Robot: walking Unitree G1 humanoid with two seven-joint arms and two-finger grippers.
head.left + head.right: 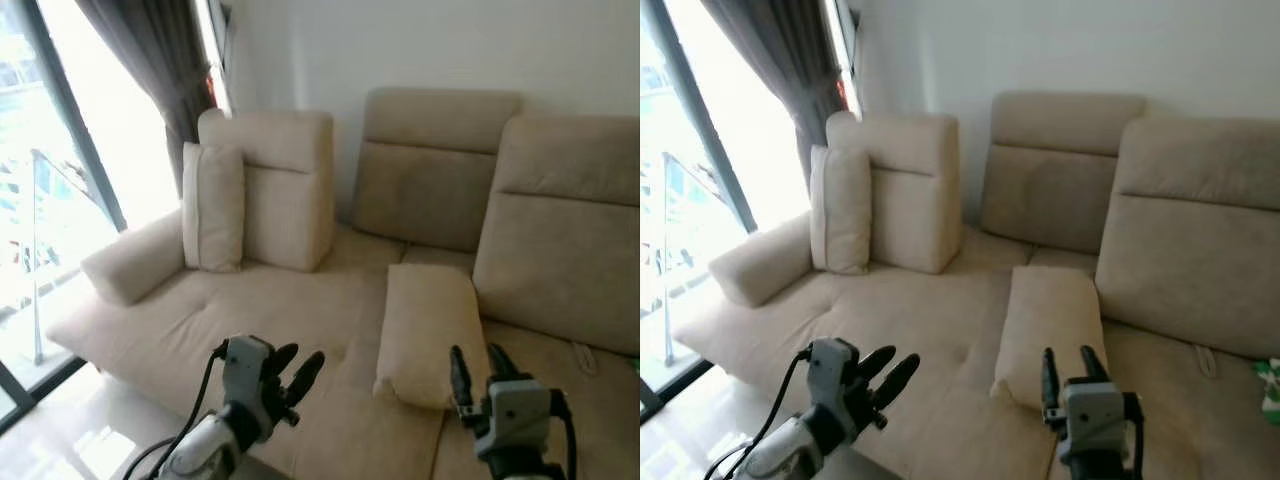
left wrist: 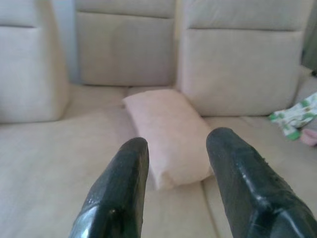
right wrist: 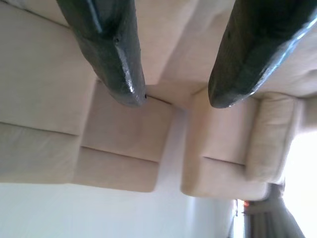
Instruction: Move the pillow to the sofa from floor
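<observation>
Pillow (image 1: 428,330) was beige, oblong and plump, lying flat on the sofa (image 1: 250,320) seat just ahead of the right hand (image 1: 478,375), fingers apart, empty. Left hand (image 1: 292,372) hovered off to its side over the seat edge, fingers also apart.

Both head views look forward and down from above and behind the two end effectors, taking in nearly the same stretch of beige sofa (image 1: 300,310), the pillow (image 1: 428,330) lying beyond the right end effector (image 1: 475,372) and the window far off to the side of the left end effector (image 1: 295,375). The left wrist view looks low along its own parted fingers (image 2: 119,193) at the pillow just ahead and the backrests behind. The right wrist view, turned upside down, looks past its spread fingers (image 3: 111,54) at the backrests and wall, sharing them with the head views.
</observation>
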